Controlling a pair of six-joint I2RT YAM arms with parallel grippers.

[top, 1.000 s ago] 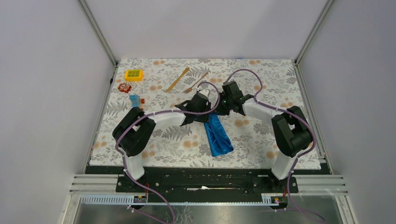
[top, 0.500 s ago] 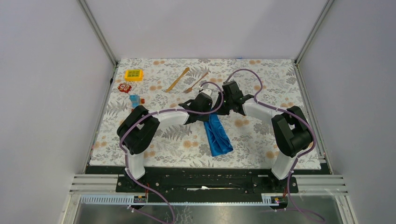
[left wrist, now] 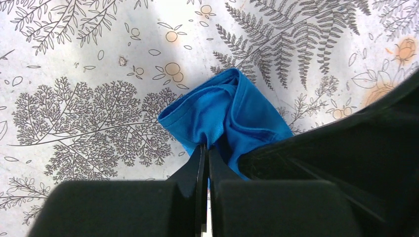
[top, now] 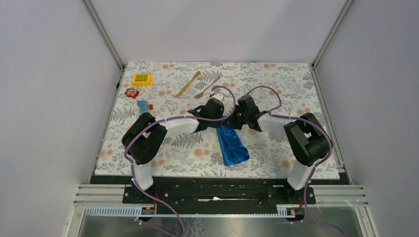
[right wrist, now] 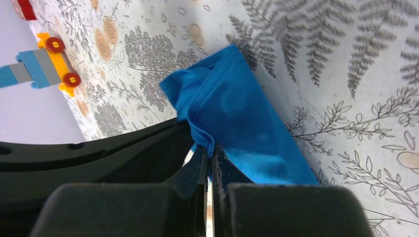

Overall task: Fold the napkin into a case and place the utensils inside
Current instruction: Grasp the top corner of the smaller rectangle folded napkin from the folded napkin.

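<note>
The blue napkin [top: 232,144] lies bunched into a long strip on the patterned mat, running from the table's middle toward the near edge. My left gripper [top: 221,118] is shut on its far end; the cloth [left wrist: 225,111] is pinched between the fingertips. My right gripper [top: 231,121] is shut on the same end from the right, with the hem of the cloth [right wrist: 232,118] in its jaws. The two grippers nearly touch. The two wooden utensils, a knife-like stick [top: 188,84] and a fork [top: 206,88], lie side by side at the back of the mat, apart from the cloth.
A yellow toy [top: 141,79], a red toy [top: 131,92] and a blue-orange toy [top: 143,105] sit at the back left of the mat; the blue-orange one also shows in the right wrist view [right wrist: 42,69]. Grey walls close in on three sides.
Both grippers have stayed close together over the napkin's far end. The right gripper moved down to the cloth. The napkin's far end has shifted slightly.
</note>
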